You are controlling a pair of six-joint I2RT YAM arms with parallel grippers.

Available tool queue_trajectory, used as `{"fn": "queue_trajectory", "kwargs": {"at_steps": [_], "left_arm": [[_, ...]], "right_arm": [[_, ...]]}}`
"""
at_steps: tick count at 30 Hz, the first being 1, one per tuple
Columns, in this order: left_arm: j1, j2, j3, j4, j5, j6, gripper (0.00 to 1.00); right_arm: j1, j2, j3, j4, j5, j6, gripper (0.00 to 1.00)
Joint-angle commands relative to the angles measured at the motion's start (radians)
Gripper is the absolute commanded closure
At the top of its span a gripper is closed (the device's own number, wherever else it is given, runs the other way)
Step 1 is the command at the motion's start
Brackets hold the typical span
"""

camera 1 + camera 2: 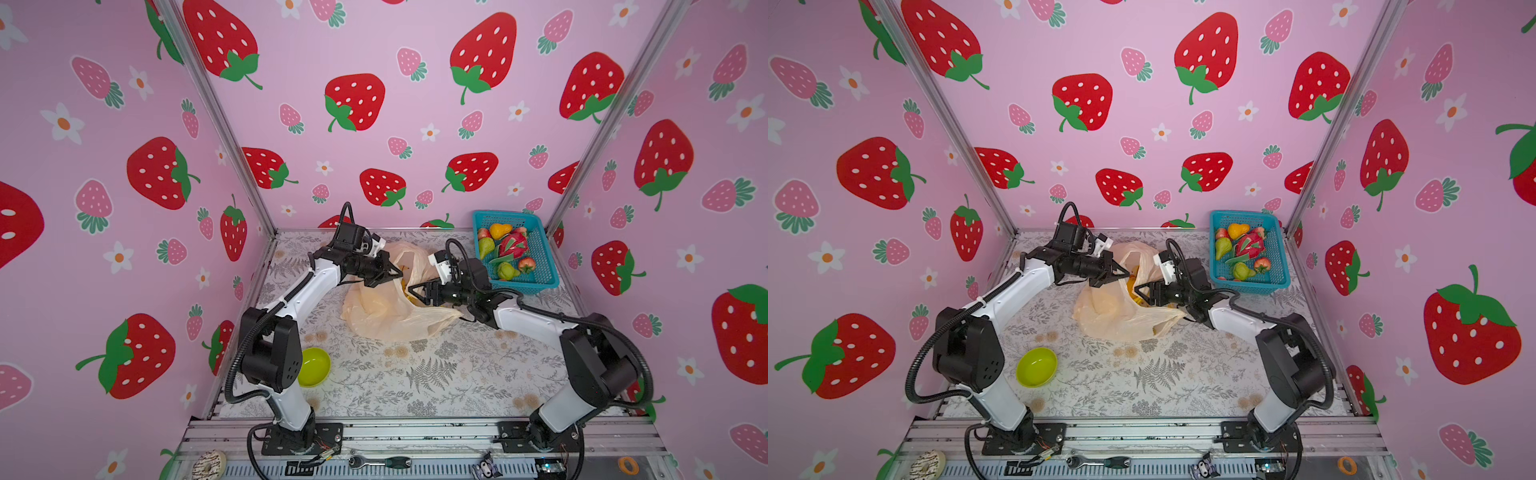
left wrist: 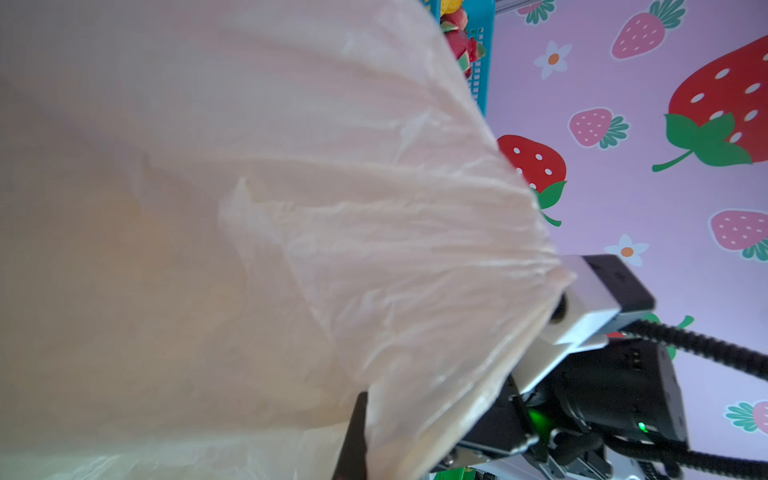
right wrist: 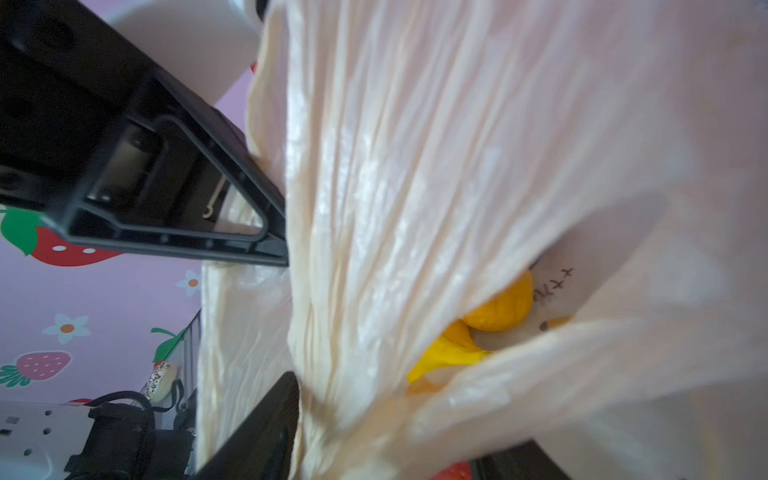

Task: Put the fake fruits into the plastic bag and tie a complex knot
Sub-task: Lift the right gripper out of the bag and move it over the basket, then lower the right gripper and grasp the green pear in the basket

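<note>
The peach plastic bag [image 1: 386,316] [image 1: 1117,320] lies mid-table with its mouth held up. My left gripper [image 1: 399,274] [image 1: 1126,274] is shut on the left edge of that mouth; in the left wrist view the bag's film [image 2: 291,249] hides all but one finger [image 2: 353,436]. My right gripper [image 1: 413,291] [image 1: 1139,291] [image 3: 382,453] is at the near edge, jaws apart with loose film between them. Inside the bag lie a yellow banana [image 3: 449,353] and an orange-yellow fruit [image 3: 503,307]. An orange pear [image 1: 500,230], dragon fruit [image 1: 514,244], green pear [image 1: 485,248] and red apple [image 1: 526,264] remain in the basket.
The teal mesh basket [image 1: 544,266] [image 1: 1277,266] stands at the back right, close behind my right wrist. A lime-green bowl [image 1: 313,365] [image 1: 1037,367] sits near the left arm's elbow. A doughnut [image 1: 210,463] and a ratchet tool [image 1: 382,461] lie on the front rail.
</note>
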Motion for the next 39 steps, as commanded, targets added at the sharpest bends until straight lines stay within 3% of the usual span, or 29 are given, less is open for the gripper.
{"fn": "queue_trajectory", "kwargs": {"at_steps": [1,6,13,18,25,39], "left_arm": [[0.005,-0.036,0.001,-0.008,0.010,0.006,1.00],[0.011,-0.035,0.000,-0.007,0.010,0.002,1.00],[0.011,-0.037,-0.002,-0.003,0.010,-0.002,1.00],[0.011,-0.039,-0.002,-0.002,0.010,-0.002,1.00],[0.010,-0.038,-0.003,0.000,0.014,-0.003,1.00],[0.010,-0.028,-0.007,0.009,0.018,-0.013,1.00]], "right_arm": [[-0.070,-0.104,-0.016,-0.154,0.014,-0.103,0.36],[-0.165,-0.252,0.004,-0.316,0.087,-0.172,0.34],[-0.336,-0.277,0.063,-0.392,0.336,-0.241,0.27],[-0.453,-0.158,0.139,-0.392,0.564,-0.281,0.24],[-0.509,0.094,0.325,-0.483,0.750,-0.373,0.22],[-0.501,0.452,0.604,-0.728,0.751,-0.492,0.18]]}}
